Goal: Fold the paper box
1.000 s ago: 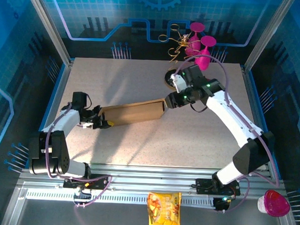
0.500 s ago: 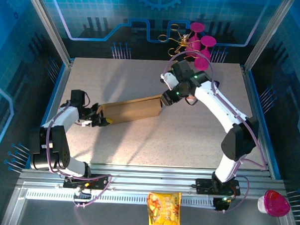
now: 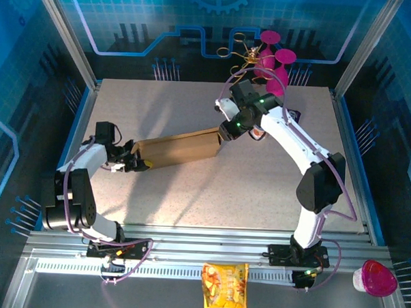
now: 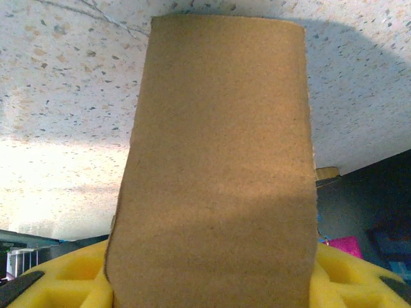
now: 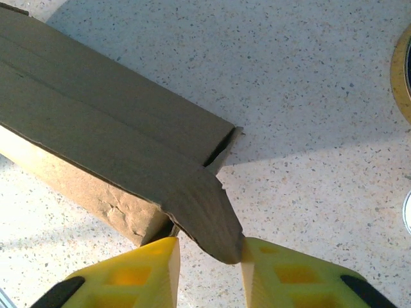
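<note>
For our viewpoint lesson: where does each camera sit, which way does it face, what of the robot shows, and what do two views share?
Top external: above, behind the bases, looking down on the speckled table; both arms, left end effector and right end effector flanking the brown corrugated cardboard box.
Left wrist: on that wrist, facing along the box; yellow fingers below.
Right wrist: on that wrist, looking down at the box's end flap; yellow fingers beside its tip.
Shared: wrist views both show box, table.

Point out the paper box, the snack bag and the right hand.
paper box [image 3: 178, 153], top view, its top face.
snack bag [image 3: 224, 286], top view, its middle.
right hand [image 5: 210, 253], right wrist view, midway between fingertips.
</note>
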`<state>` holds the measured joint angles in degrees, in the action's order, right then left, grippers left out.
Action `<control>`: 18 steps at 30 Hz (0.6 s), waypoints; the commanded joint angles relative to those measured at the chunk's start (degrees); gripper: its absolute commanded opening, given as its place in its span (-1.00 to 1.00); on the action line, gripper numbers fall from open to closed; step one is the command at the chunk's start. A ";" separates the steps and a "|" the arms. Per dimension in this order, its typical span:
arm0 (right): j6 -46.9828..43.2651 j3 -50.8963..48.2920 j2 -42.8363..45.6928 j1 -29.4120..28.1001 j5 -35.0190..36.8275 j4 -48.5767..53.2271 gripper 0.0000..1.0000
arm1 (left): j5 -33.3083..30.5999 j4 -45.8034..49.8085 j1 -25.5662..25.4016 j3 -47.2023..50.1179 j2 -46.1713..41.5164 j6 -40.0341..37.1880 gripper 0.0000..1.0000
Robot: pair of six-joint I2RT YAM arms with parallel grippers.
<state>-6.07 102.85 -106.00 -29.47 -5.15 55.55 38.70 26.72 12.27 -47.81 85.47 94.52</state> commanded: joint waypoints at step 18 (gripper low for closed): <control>1.70 6.69 -3.63 -1.75 -0.07 2.53 -0.89 | -2.25 -0.72 1.50 -0.79 3.30 -0.65 0.14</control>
<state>-5.13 108.07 -109.12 -30.44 -5.37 56.29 39.51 26.30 12.73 -48.58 86.85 94.52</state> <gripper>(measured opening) 0.064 0.554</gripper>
